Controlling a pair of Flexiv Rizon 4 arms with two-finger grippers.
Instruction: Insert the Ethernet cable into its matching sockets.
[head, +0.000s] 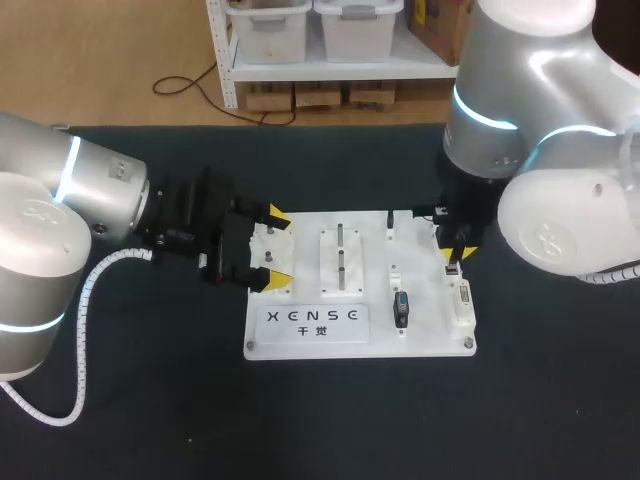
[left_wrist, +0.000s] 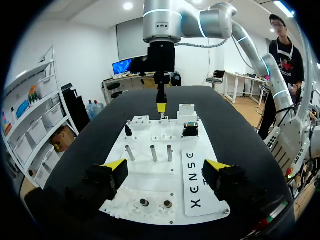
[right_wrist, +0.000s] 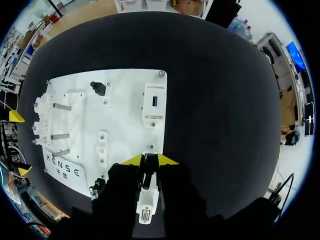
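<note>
Your right arm points straight down, its right pincer (right_wrist: 149, 160) clenched on the Ethernet cable (right_wrist: 148, 174) over the white board's (head: 430, 320) right side. Your left pincer (left_wrist: 165, 166) slants downward, released, straddling the board's left edge.

Print on several things, chiefly the white board (head: 430, 335) on the table. Its near strip carries a row of dark block lettering (head: 312, 315), five wide-spaced capitals, a brand mark, not transcribed. Two smaller characters (head: 320, 331) sit centred just under that row. In the left wrist view the lettering (left_wrist: 196, 180) runs sideways along the board's edge, in the right wrist view the lettering (right_wrist: 62, 169) lies on the board's corner strip.
</note>
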